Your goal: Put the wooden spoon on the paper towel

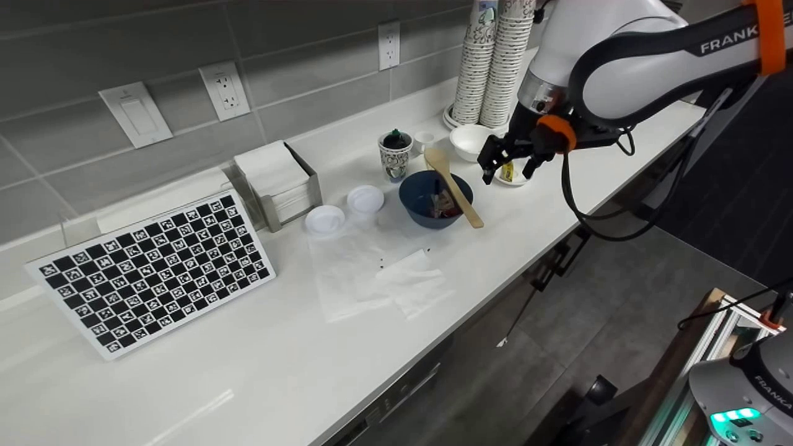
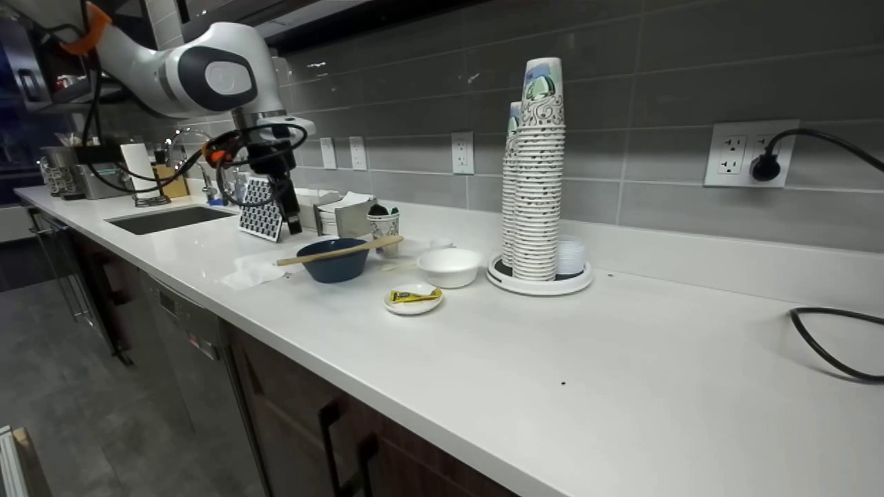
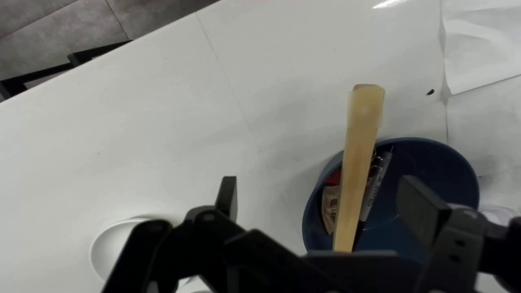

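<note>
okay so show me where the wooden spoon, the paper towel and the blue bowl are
Wooden spoon (image 3: 357, 175): in the wrist view, on the handle.
Paper towel (image 1: 401, 283): in an exterior view, on its wrinkled part.
Blue bowl (image 2: 338, 270): in an exterior view, on the outer wall below the rim.

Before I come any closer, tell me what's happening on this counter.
A white-and-black robot arm has its black two-fingered gripper above the white counter, open and holding nothing. The long light-tan wooden spoon lies across the rim of a round dark-blue bowl, its handle pointing toward the counter's front edge. The thin, wrinkled white paper towel lies spread on the counter nearby; the spoon is not yet on it. Grasping the spoon is probably next.
</note>
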`<state>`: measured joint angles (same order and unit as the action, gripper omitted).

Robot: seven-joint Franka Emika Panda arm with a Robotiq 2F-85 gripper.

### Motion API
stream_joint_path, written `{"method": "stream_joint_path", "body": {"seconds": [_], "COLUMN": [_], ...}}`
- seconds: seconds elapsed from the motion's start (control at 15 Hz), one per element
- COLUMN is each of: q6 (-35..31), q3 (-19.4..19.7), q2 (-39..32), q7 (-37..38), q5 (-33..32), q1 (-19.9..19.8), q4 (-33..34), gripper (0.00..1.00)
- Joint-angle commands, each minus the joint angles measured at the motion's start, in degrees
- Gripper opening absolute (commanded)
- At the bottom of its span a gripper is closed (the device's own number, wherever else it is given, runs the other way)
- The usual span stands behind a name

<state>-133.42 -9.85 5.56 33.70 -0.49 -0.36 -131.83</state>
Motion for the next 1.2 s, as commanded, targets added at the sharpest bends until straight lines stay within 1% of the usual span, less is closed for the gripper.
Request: {"method": "stream_joint_path", "body": {"seconds": [0.0, 0.13, 0.2, 0.33, 0.53, 0.67, 0.8, 1.13], "q6": [-2.7, -4.0, -4.4, -6.9, -9.6, -10.2, -11.1, -16.5], "q3": [1.6, 2.0, 2.0, 2.3, 3.2, 4.1, 5.1, 7.5], "q2": [-2.2, -4.7, -6.2, -9.2, -12.5, -14.8, -16.8, -21.3], "q7": [1.2, 2.0, 4.5, 5.9, 9.0, 10.9, 11.6, 10.0], "q5": [-0.1, -0.7, -2.6, -3.2, -5.0, -6.7, -6.8, -6.5], "q1": [1.1, 1.1, 1.1, 1.8, 3.5, 4.8, 6.0, 8.1], "q4": [0.6, 1.7, 2.5, 3.8, 6.5, 8.7, 10.1, 12.5], "gripper": [1.00, 1.00, 1.00, 1.00, 1.00, 1.00, 1.00, 1.00]}}
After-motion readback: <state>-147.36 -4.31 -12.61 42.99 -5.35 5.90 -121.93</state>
